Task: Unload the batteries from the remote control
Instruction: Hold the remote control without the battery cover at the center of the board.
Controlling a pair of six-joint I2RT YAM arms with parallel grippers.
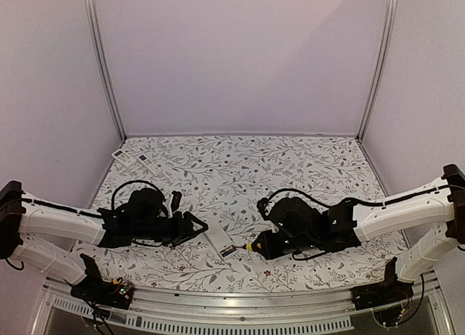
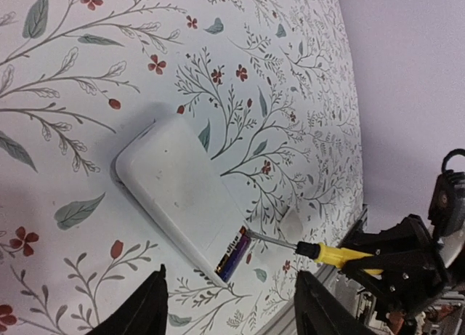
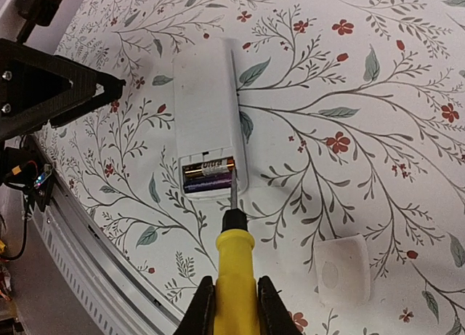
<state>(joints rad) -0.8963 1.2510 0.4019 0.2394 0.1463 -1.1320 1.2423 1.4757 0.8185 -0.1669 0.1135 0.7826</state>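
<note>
- The batteries (image 3: 208, 175) sit side by side in the open bay at the lower end of the remote (image 3: 205, 102), just left of centre in the right wrist view. I count two cells, one gold and black, one dark purple.
- Their long axis runs across the remote's width, so roughly left to right in that frame with a slight tilt. The remote itself runs up the frame.
- The screwdriver (image 3: 233, 262) comes up from the bottom edge, about square to the cells. Its tip is at the right end of the bay, beside the lower cell. I can't tell whether it is under the cell yet.
- The right gripper (image 3: 232, 309) is clamped on the yellow handle and is the arm working at the cells. From it they lie straight ahead, a little left of the shaft line.
- The left gripper (image 2: 231, 309) has its fingers apart and holds nothing. In its own view the bay sits low centre, just above the gap between its fingers.
- In the top view the remote lies low centre between the two grippers, bay end toward the right arm.
- I judge the next move to be a pry, levering the tip leftward and up against the cell's end. Nothing pins the remote, so it may slide.
- The cover (image 3: 341, 268) lies on the table (image 3: 378, 95) at lower right, apart from the remote.
</note>
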